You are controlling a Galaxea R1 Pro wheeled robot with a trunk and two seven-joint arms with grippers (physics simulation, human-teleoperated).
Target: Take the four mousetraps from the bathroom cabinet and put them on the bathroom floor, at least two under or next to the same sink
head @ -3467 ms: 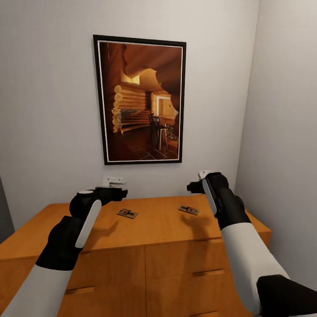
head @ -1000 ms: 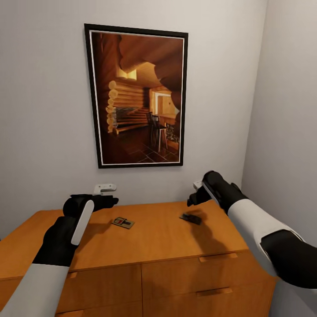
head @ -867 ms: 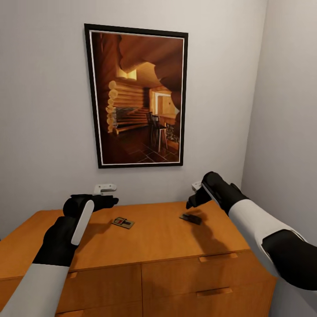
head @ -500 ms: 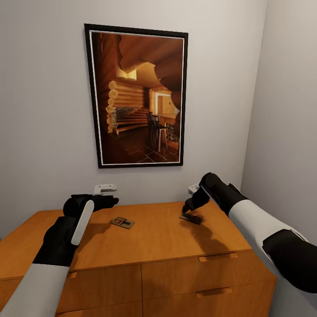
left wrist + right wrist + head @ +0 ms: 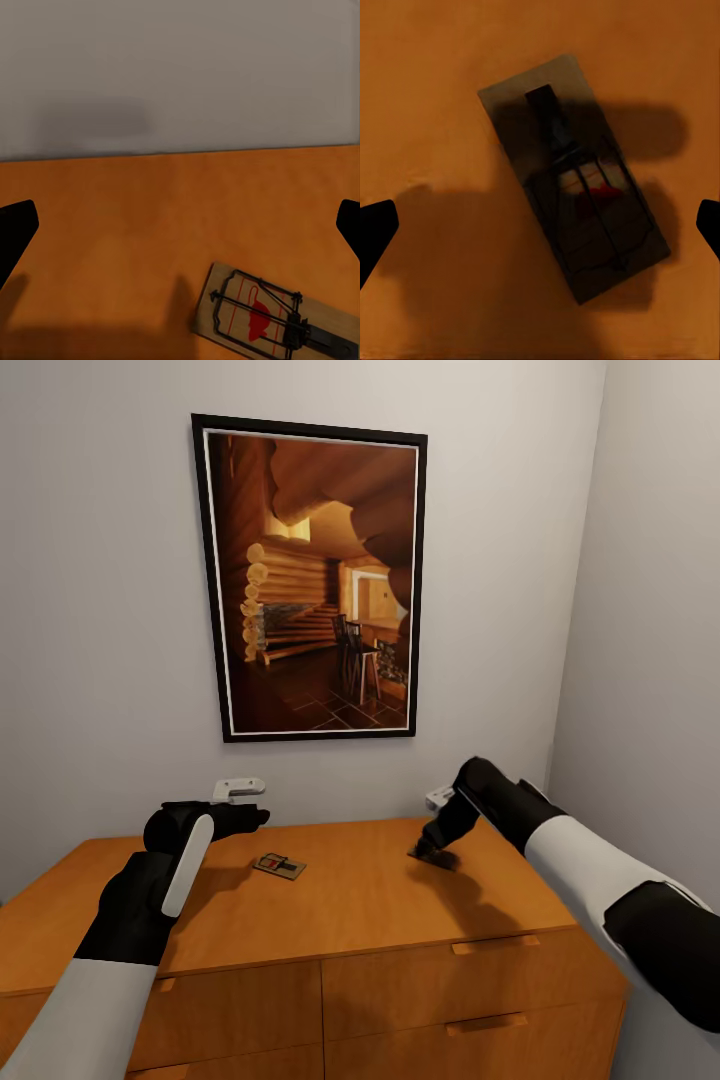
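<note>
Orange-brown cabinet [image 5: 350, 900] top carries two mousetraps: one [image 5: 279, 866] lies near the left gripper [image 5: 262, 818], one [image 5: 436, 856] sits shadowed, partly hidden under the right gripper [image 5: 428, 847]. Both grippers' jaws are spread wide, holding nothing, fingertips [image 5: 376, 232] cut off at the wrist views' edges.

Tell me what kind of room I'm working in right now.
Probably a furnished home interior, a corner of a room: a framed picture hangs on a plain pale wall above a low wooden cabinet with drawers. Two mousetraps lie on top. Nothing here marks it as a bathroom.
</note>
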